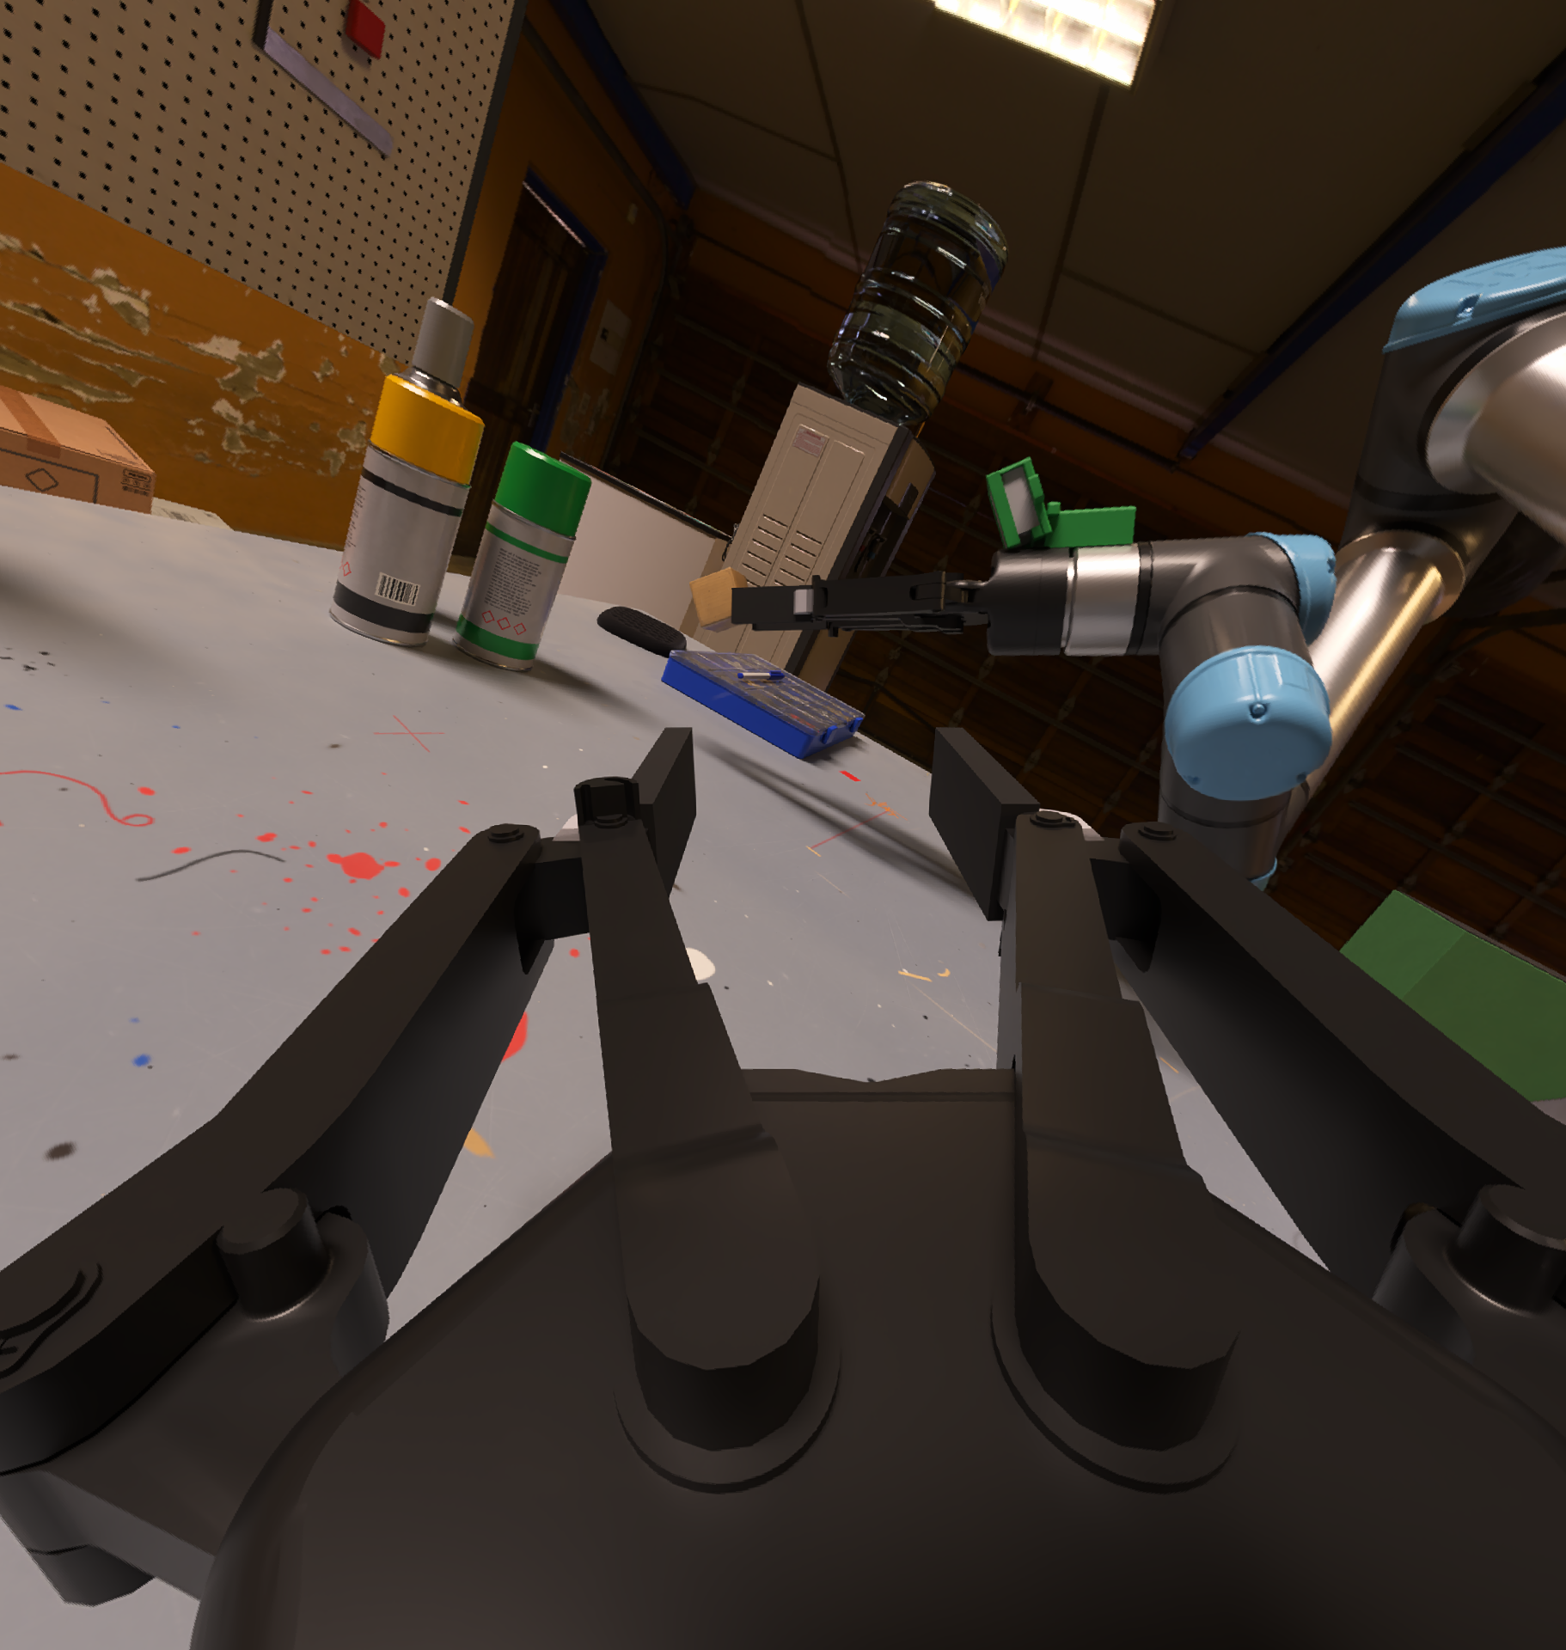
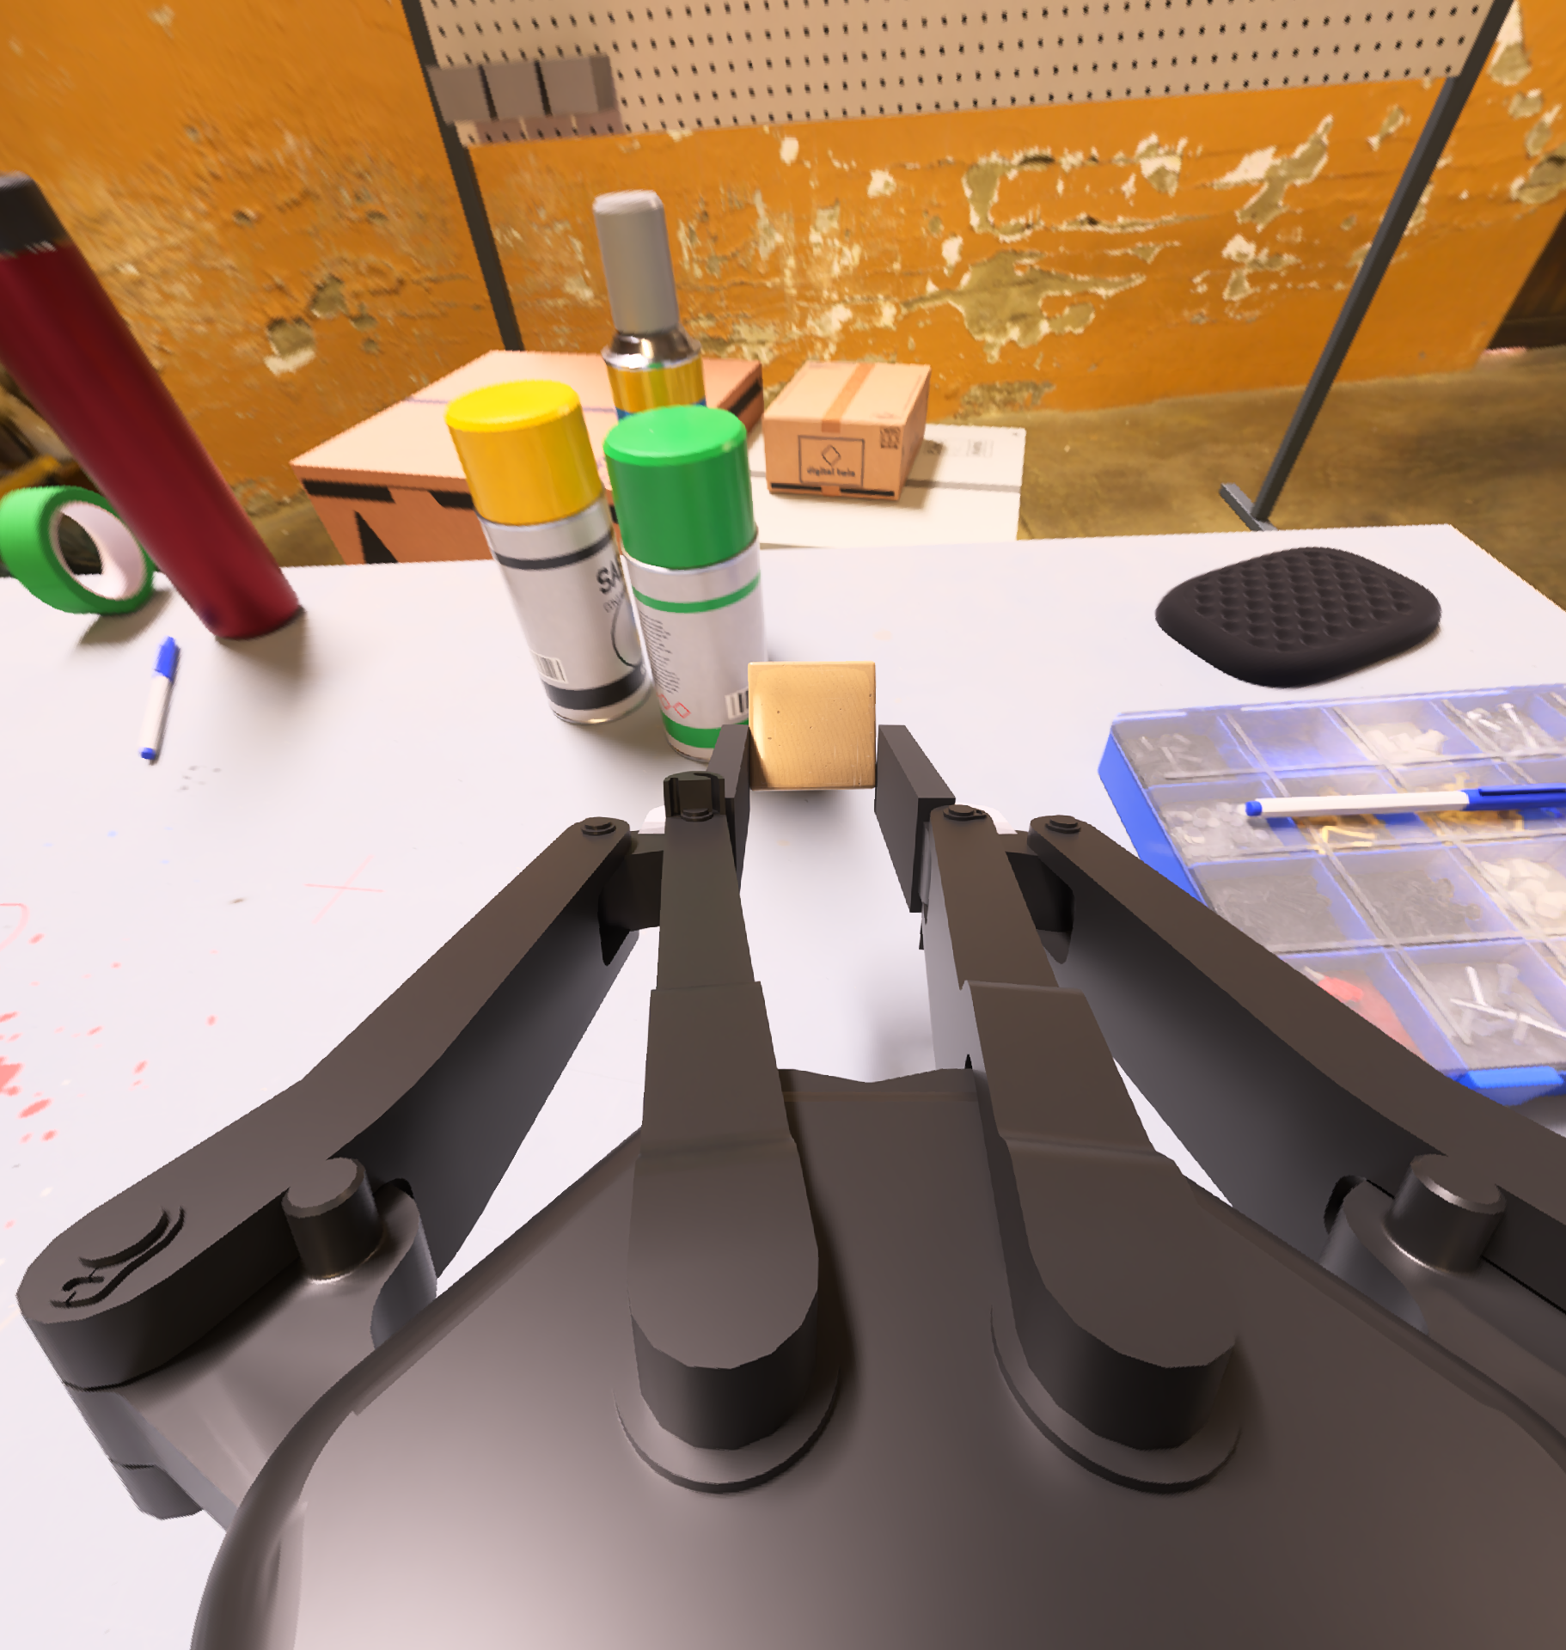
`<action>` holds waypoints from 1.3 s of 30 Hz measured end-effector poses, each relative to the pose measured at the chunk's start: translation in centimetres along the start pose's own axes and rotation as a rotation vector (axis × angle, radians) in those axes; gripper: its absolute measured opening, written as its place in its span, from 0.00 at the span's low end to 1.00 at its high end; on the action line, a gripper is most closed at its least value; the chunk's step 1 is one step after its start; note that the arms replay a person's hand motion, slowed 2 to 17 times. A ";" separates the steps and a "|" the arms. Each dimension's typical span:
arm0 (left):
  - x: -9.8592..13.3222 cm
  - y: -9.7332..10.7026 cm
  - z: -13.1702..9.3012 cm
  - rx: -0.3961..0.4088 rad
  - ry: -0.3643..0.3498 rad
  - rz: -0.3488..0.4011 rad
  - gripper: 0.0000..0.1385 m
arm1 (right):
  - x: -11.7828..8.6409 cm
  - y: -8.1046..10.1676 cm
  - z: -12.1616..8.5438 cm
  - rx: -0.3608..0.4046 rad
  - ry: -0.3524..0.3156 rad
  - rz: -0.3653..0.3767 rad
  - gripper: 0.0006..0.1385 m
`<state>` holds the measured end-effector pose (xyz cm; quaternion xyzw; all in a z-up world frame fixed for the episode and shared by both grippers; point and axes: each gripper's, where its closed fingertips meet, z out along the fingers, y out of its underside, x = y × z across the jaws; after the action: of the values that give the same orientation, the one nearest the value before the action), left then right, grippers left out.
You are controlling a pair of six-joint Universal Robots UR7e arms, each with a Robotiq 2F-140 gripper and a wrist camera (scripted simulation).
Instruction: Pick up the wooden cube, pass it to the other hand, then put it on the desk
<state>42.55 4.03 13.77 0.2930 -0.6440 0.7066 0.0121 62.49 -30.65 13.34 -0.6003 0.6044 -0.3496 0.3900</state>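
Note:
The wooden cube (image 2: 812, 725) is a small tan block held between the fingertips of my right gripper (image 2: 812, 759), which is shut on it above the grey desk (image 2: 404, 804). In the left wrist view the same cube (image 1: 715, 596) shows at the tip of the right gripper (image 1: 744, 605), raised above the desk on its arm. My left gripper (image 1: 813, 786) is open and empty, low over the paint-spattered desk (image 1: 226, 714), well short of the cube.
A yellow-capped spray can (image 2: 552, 554), a green-capped can (image 2: 692, 562), a blue parts box (image 2: 1387, 884) with a pen on it, a black pad (image 2: 1297, 614), a red tube (image 2: 110, 420), green tape (image 2: 69, 552) and a marker (image 2: 158, 698) stand on the desk. A green block (image 1: 1494, 1000) lies at right.

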 end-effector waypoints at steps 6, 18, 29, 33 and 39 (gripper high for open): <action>0.1 0.2 0.1 -0.012 -0.002 0.015 0.51 | 1.4 1.8 1.6 -0.102 0.062 -0.022 0.27; 0.3 0.6 0.4 -0.037 -0.007 0.049 0.47 | 2.9 4.5 4.1 -0.260 0.109 -0.046 0.27; 0.5 1.1 0.5 -0.060 -0.008 0.079 0.44 | 3.4 6.5 5.7 -0.376 0.102 -0.036 0.27; 0.6 1.2 0.6 -0.068 -0.008 0.088 0.43 | 3.5 6.9 6.2 -0.403 0.095 -0.030 0.27; 0.6 1.5 0.6 -0.081 -0.009 0.098 0.41 | 3.4 7.1 6.6 -0.424 0.087 -0.022 0.27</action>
<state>41.73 2.96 12.69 0.2636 -0.6858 0.6783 -0.0138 65.28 -33.52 3.82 -0.6597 0.6742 -0.2445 0.2245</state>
